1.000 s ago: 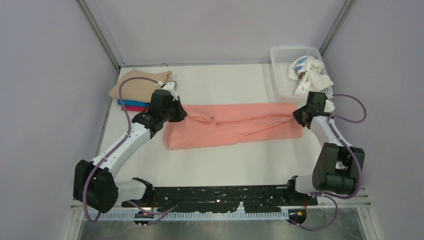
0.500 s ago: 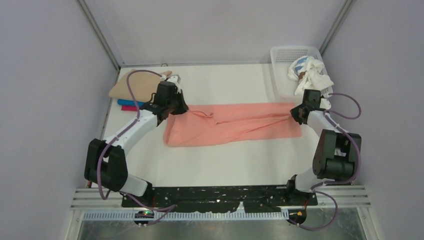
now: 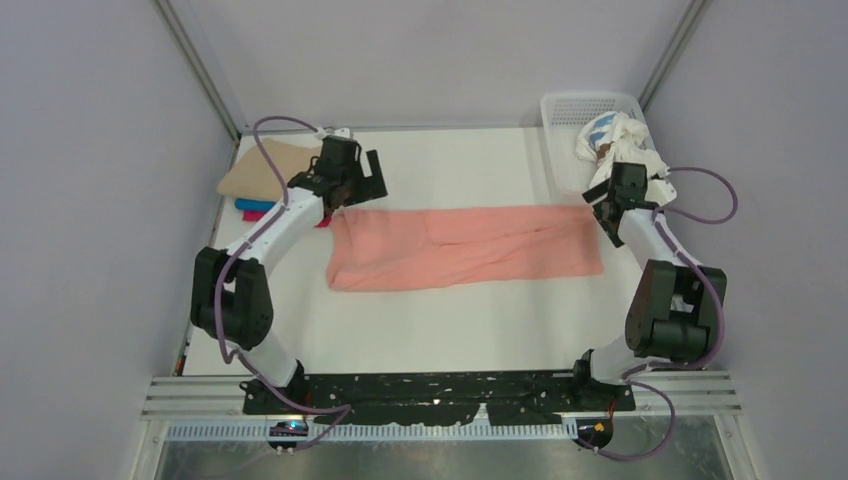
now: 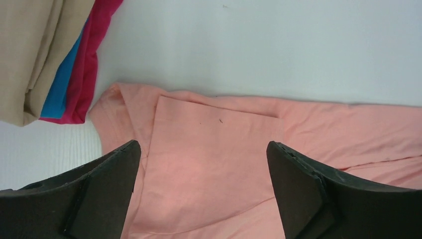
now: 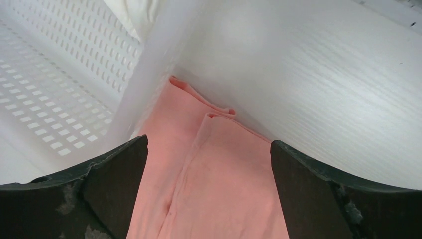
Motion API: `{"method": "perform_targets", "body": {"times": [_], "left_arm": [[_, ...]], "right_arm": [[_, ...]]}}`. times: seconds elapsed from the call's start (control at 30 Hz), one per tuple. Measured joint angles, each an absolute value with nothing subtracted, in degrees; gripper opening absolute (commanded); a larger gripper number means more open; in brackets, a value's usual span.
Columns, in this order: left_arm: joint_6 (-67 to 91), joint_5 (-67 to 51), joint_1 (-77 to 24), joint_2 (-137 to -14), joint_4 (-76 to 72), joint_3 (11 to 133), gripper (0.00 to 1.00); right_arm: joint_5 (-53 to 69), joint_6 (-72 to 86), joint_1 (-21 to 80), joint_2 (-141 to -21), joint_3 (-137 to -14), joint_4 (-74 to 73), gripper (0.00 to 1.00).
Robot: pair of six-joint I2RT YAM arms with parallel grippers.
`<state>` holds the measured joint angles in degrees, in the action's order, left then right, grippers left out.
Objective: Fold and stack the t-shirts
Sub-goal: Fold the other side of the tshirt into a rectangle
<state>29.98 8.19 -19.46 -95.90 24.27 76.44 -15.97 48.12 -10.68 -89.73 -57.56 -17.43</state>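
The salmon-pink t-shirt (image 3: 465, 247) lies flat on the white table as a long folded strip running left to right. My left gripper (image 3: 352, 195) hovers open over its far left corner, and the left wrist view shows pink cloth (image 4: 214, 164) below the gripper (image 4: 203, 145) with nothing between the fingers. My right gripper (image 3: 612, 207) is open above the shirt's far right corner (image 5: 199, 114), also empty (image 5: 210, 142). A folded stack sits at the far left: tan t-shirt (image 3: 265, 168) on top, then blue (image 4: 62, 82), then magenta (image 4: 94, 45).
A white perforated basket (image 3: 570, 110) stands at the far right with crumpled white and blue-striped cloths (image 3: 620, 145) spilling over its edge, right beside my right gripper. Its wall (image 5: 59, 74) touches the shirt's corner. Grey enclosure walls ring the table.
Both grippers have opened and let go of the pink shirt's far corners. The shirt's far edge stayed where it was and settled flat. Both arms reached further from their bases.
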Motion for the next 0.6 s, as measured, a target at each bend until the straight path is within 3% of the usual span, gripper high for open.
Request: {"method": "perform_targets", "body": {"times": [0.3,0.6], "left_arm": [[34.41,-4.36,-19.64,-87.11,20.14,64.38,1.00],[38.02,-15.81,-20.25,-98.96,17.80,62.85,1.00]], "right_arm": [[-20.27,42.06,-2.66,-75.68,-53.01,-16.51,0.95],[-11.90,38.11,7.49,-93.01,-52.42,-15.18,0.95]]}}
